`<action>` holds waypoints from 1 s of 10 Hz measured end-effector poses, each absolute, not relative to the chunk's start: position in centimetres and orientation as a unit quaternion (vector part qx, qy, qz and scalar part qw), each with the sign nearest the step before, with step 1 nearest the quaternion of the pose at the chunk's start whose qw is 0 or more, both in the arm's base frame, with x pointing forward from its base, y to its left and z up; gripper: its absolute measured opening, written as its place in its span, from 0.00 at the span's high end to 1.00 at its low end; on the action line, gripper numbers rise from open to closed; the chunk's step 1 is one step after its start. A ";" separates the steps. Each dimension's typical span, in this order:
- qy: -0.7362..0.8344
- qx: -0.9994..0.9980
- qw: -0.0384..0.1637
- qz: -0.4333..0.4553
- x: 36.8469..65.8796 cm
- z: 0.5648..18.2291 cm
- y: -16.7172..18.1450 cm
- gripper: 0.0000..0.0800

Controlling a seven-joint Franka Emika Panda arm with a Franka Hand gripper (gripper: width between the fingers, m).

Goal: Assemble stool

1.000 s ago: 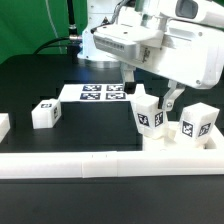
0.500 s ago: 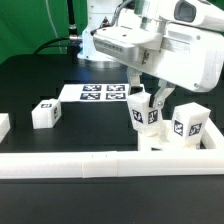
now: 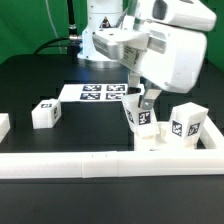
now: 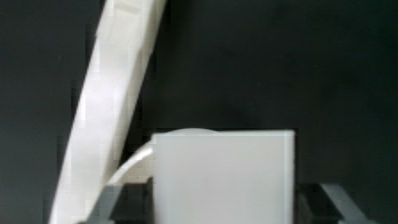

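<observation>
My gripper [image 3: 143, 104] is shut on a short white stool leg [image 3: 139, 115] with black-and-white tags and holds it slightly tilted, standing in the white seat [image 3: 156, 141] at the exterior view's right. A second tagged leg [image 3: 186, 125] stands on the seat further right. A third leg [image 3: 45, 113] lies on the black table at the left. In the wrist view the held leg [image 4: 222, 170] fills the space between my fingers [image 4: 118, 204], and my gripper [image 4: 222, 208] clamps its sides. The seat is mostly hidden by the legs and the rail.
A long white rail [image 3: 90, 163] runs along the front edge and also shows as a slanted white bar in the wrist view [image 4: 118, 100]. The marker board [image 3: 100, 93] lies behind the gripper. Another white piece [image 3: 3, 126] sits at the far left edge.
My gripper has moved toward the exterior view's left with the leg in it, and the leg now tilts a little. The second leg has also shifted slightly left.
</observation>
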State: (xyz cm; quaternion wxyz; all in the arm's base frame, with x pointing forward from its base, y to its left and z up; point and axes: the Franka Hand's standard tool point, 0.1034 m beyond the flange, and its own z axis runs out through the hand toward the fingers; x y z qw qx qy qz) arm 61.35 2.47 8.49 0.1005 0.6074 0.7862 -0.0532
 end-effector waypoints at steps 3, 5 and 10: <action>0.640 0.760 0.104 -0.041 60.5 8.5 2.6 0.58; 0.536 0.836 0.105 -0.046 60.3 8.5 3.3 0.58; 0.419 0.901 0.105 -0.026 60.5 8.5 3.6 0.58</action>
